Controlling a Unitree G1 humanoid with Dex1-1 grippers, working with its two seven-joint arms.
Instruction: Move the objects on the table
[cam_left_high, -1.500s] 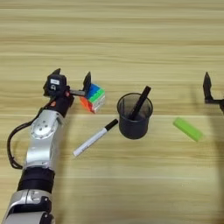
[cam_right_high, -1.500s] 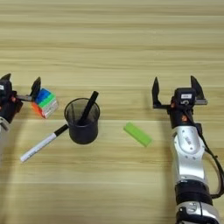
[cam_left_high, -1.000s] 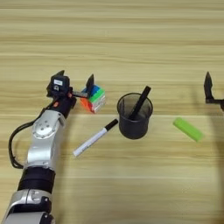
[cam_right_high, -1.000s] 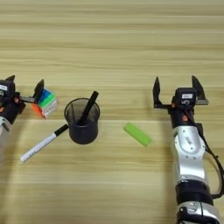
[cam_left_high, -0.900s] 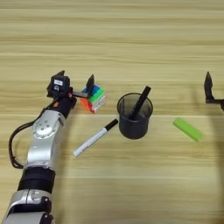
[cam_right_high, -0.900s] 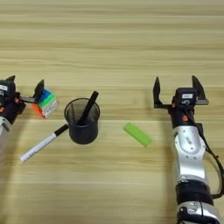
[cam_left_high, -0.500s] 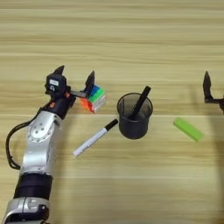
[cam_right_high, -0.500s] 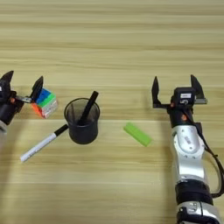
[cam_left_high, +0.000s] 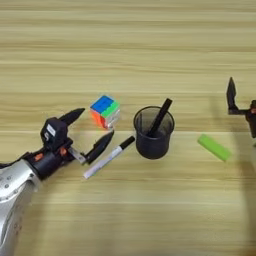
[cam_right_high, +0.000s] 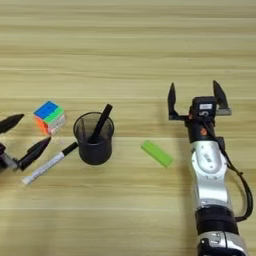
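The left pincer (cam_left_high: 90, 129) is wide open and holds nothing. The cube (cam_left_high: 105, 110) sits on the desk (cam_left_high: 125, 50) just past its fingertips, and the marker (cam_left_high: 108, 157) lies beside its lower finger. The right pincer (cam_right_high: 196, 97) is also open and empty, far from both.

Lower end of the black pen (cam_left_high: 159, 118) inside the mesh cup (cam_left_high: 153, 134), hidden

The light-wood plank table (cam_left_high: 130, 45) carries four things in a loose row: a puzzle cube (cam_left_high: 105, 111) leftmost, a white marker (cam_left_high: 108, 157) lying aslant, a black mesh pen cup (cam_left_high: 152, 134) holding what looks like a pen, and a lime-green block (cam_left_high: 214, 147) toward the right edge.
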